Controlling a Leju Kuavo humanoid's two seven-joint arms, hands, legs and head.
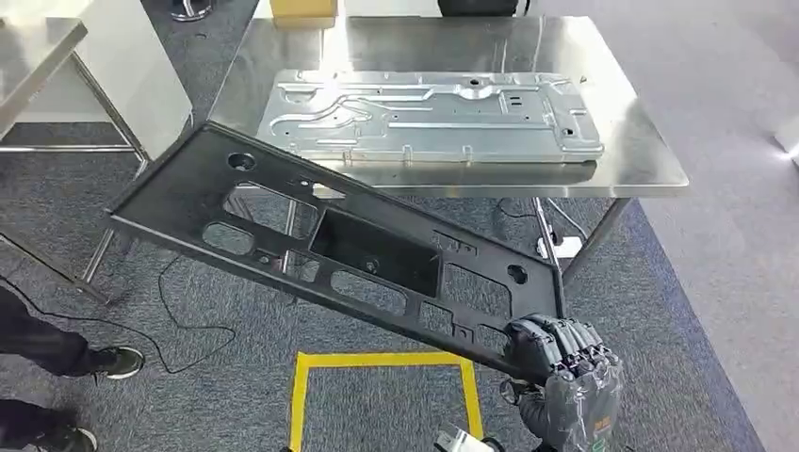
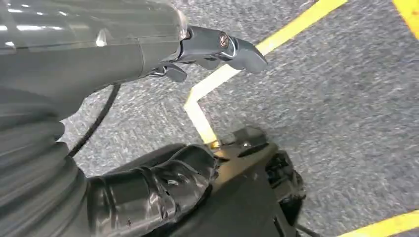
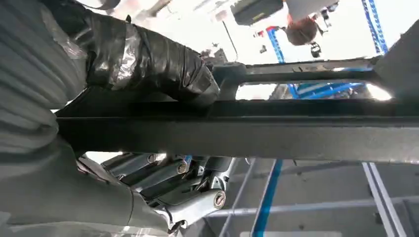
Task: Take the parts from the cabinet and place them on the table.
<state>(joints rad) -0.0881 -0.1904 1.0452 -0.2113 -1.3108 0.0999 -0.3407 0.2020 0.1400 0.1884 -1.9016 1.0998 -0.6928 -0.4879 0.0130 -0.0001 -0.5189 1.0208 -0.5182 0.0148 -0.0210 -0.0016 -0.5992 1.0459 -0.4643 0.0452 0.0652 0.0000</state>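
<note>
A long black plastic panel [image 1: 179,193] with several cut-outs hangs tilted in the air in front of the steel table [image 1: 622,160], its far end higher and to the left. My right hand [image 1: 561,353] grips its near right corner. In the right wrist view the thumb [image 3: 158,64] lies over the panel's black bar [image 3: 272,133] and the fingers [image 3: 168,173] curl beneath it. A silver stamped metal part [image 1: 424,118] lies flat on the table. My left hand [image 2: 123,54] hangs over the carpet holding nothing, fingers [image 2: 222,47] stretched out.
A yellow tape square [image 1: 386,360] marks the grey carpet at my feet. A person's dark shoes [image 1: 113,363] stand at the left, with a black cable [image 1: 188,330] on the floor nearby. A second steel table [image 1: 38,47] is at the far left.
</note>
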